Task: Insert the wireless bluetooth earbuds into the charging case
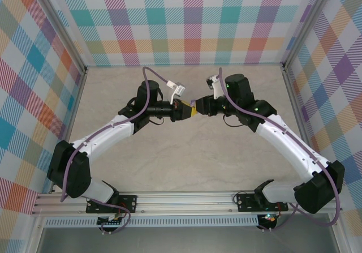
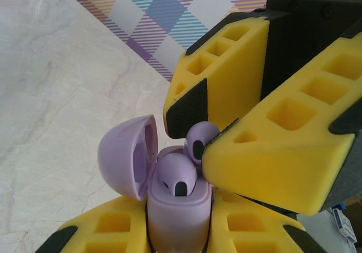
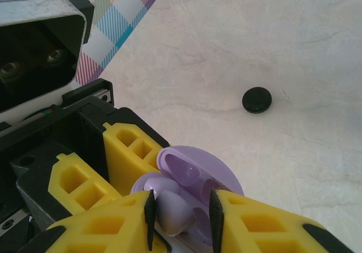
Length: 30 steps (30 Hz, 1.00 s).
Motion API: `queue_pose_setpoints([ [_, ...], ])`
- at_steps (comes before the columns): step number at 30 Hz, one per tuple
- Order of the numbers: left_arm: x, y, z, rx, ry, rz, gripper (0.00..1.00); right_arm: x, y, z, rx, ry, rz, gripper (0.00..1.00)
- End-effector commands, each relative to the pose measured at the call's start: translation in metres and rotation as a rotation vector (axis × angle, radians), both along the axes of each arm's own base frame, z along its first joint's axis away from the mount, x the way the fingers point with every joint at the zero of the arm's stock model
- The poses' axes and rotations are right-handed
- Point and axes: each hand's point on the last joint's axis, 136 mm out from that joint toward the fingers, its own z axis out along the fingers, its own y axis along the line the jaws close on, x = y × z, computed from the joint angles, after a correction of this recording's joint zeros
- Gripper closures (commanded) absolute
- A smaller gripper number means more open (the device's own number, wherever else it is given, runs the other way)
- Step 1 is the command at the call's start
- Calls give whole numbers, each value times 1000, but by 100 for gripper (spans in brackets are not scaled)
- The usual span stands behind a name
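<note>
From bases on the aluminium rail at the near edge, the left arm and the right arm are bent inward, and their tips meet over the middle of the table.

The left gripper is clamped on the base of the lilac charging case, which is held off the surface with its domed lid swung open. One glossy lilac earbud is seated in the case. A second earbud lies at the case's mouth between the yellow foam fingers of the right gripper. Those jaws stand narrowly apart around it; whether it is pressed cannot be told.

Broad pale, marble-veined tabletop lies on every side of the grippers. A small round black disc rests well apart from them. The table is bounded at the left, right and far edges by checked pastel walls.
</note>
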Motion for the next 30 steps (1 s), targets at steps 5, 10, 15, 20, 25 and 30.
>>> queue_pose_setpoints([
  [5, -13, -1, 32, -58, -86, -35, 93, -4, -3, 13, -4, -30, -2, 62],
  [10, -13, 0, 31, -48, -90, -28, 93, -5, -6, 16, -5, -38, -16, 58],
  [15, -13, 2, 30, -40, -94, -16, 93, -5, -9, 19, -7, -48, -27, 56],
  [20, -13, 3, 29, -34, -95, -9, 94, -6, -11, 20, -8, -51, -35, 56],
  [25, -11, 4, 28, -28, -93, 2, 94, -7, -14, 21, -17, -56, -44, 55],
  [30, -11, 4, 28, -26, -93, 5, 94, -7, -17, 23, -24, -62, -56, 54],
])
